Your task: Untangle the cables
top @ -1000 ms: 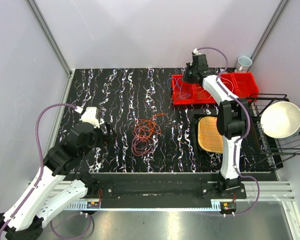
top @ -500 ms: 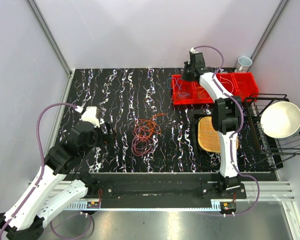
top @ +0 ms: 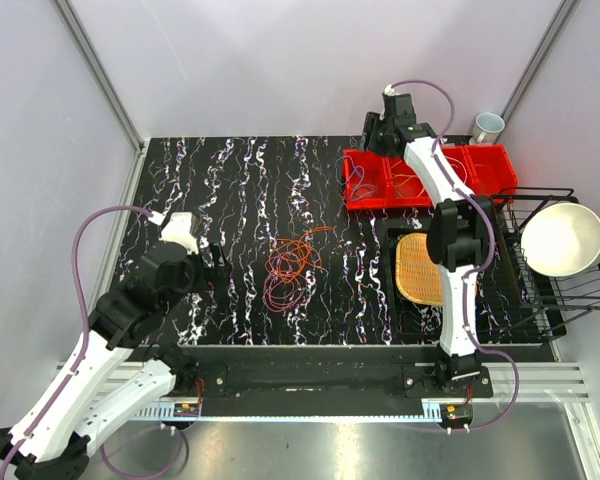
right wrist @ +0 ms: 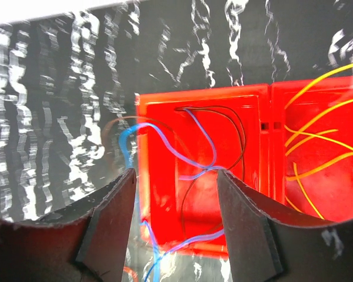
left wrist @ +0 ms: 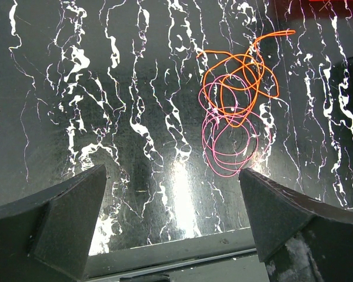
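**Fig.** Cable sorting on the marbled table (top: 230, 180), seen from above and from both wrists. An orange-red cable (left wrist: 235, 88) and a pink cable (left wrist: 226, 141) lie as overlapping loops near the middle of the table, the orange-red one toward the far edge; a blue cable (right wrist: 165, 151) lies in the left compartment of the red tray (right wrist: 159, 200) by the far edge, right of centre, beside a dark wire (right wrist: 242, 135), and drapes over the tray's left wall; yellow cables (right wrist: 309, 135) lie in the middle compartment. Left gripper (left wrist: 170, 176): jaws spread wide, empty, hovering toward the left edge and facing the loops; right gripper (right wrist: 175, 176): fingers apart above the tray's left compartment, clamping nothing. The cables look very light, limp and slightly springy; a lifted loop would probably drag its neighbours; a pinch on a free end or a single outer strand, clear of the crossings, seems the soundest hold; so thin a strand may slip between flat pads.
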Available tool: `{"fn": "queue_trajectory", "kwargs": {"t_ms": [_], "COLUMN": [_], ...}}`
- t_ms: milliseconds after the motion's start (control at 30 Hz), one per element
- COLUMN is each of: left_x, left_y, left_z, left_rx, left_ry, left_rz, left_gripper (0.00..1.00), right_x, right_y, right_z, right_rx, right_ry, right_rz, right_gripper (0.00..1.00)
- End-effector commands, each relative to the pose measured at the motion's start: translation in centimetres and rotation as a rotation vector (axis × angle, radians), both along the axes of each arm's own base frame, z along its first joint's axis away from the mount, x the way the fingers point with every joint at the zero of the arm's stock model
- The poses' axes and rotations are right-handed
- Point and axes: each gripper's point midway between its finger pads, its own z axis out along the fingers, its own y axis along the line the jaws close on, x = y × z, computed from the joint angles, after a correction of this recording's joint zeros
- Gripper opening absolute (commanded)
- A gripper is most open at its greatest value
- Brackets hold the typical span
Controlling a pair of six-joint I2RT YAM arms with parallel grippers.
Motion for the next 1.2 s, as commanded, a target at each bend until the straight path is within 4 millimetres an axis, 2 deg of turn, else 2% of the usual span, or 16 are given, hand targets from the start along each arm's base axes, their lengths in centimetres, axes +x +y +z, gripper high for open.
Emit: {"fn": "queue_trajectory", "kwargs": {"t_ms": [0, 33, 100, 133, 167, 200, 233, 267, 300, 333, 367, 500, 700, 933, 1100, 1167], "left_x": [0.9, 0.9, 1.0, 0.9, 0.9, 0.9, 0.9, 0.9, 1.0, 1.0, 1.0, 1.1, 1.0, 0.8, 0.8, 0.8], "left_y": [-0.5, -0.5, -0.4, -0.4, -0.4, -0.4, -0.4, -0.4, -0.3, -0.3, -0.4, -0.2, -0.1, 0.0, 0.0, 0.1], "left_z": [0.8, 0.9, 0.9, 0.8, 0.9, 0.8, 0.9, 0.8, 0.9, 0.9, 0.9, 0.8, 1.1, 1.4, 1.6, 1.7], "left_rx": [-0.024, -0.027, -0.026, -0.025, -0.027, -0.027, -0.028, -0.027, -0.029, -0.030, -0.029, -0.029, -0.036, -0.044, -0.049, -0.053], "left_ry": [-0.043, -0.044, -0.045, -0.044, -0.047, -0.045, -0.047, -0.046, -0.046, -0.047, -0.047, -0.046, -0.054, -0.070, -0.077, -0.081], "left_rz": [-0.002, -0.001, 0.000, 0.000, 0.000, 0.001, 0.002, 0.003, 0.006, 0.006, 0.003, 0.010, 0.015, 0.014, 0.012, 0.014], "left_gripper": [0.99, 0.99, 0.99, 0.99, 0.99, 0.99, 0.99, 0.99, 0.99, 0.99, 0.99, 0.99, 0.99, 0.99, 0.99, 0.99], "right_x": [-1.7, -2.1, -2.7, -3.3, -4.0, -4.6, -5.3, -6.3, -7.0, -7.8, -8.8, -10.8, -10.6, -9.1, -7.9, -7.5], "right_y": [-0.6, -0.7, -1.1, -1.0, -0.6, 0.3, 0.8, 2.3, 3.1, 3.8, 5.3, 8.0, 9.6, 9.4, 9.1, 9.1], "right_z": [11.1, 10.3, 10.2, 9.0, 9.5, 9.2, 7.8, 8.3, 8.0, 6.9, 7.3, 5.5, 2.5, -0.8, -1.6, -2.7], "right_rx": [0.044, 0.037, 0.037, 0.046, 0.068, 0.096, 0.107, 0.116, 0.110, 0.096, 0.094, 0.052, 0.032, -0.034, -0.070, -0.081], "right_ry": [-0.187, -0.167, -0.155, -0.121, -0.122, -0.109, -0.082, -0.087, -0.080, -0.057, -0.064, -0.035, 0.024, 0.074, 0.078, 0.091], "right_rz": [-0.014, -0.018, -0.035, -0.032, -0.017, 0.003, 0.021, 0.056, 0.070, 0.079, 0.109, 0.152, 0.163, 0.118, 0.091, 0.088], "right_gripper": [0.64, 0.64, 0.64, 0.64, 0.64, 0.63, 0.62, 0.63, 0.62, 0.63, 0.62, 0.64, 0.65, 0.65, 0.66, 0.66]}}
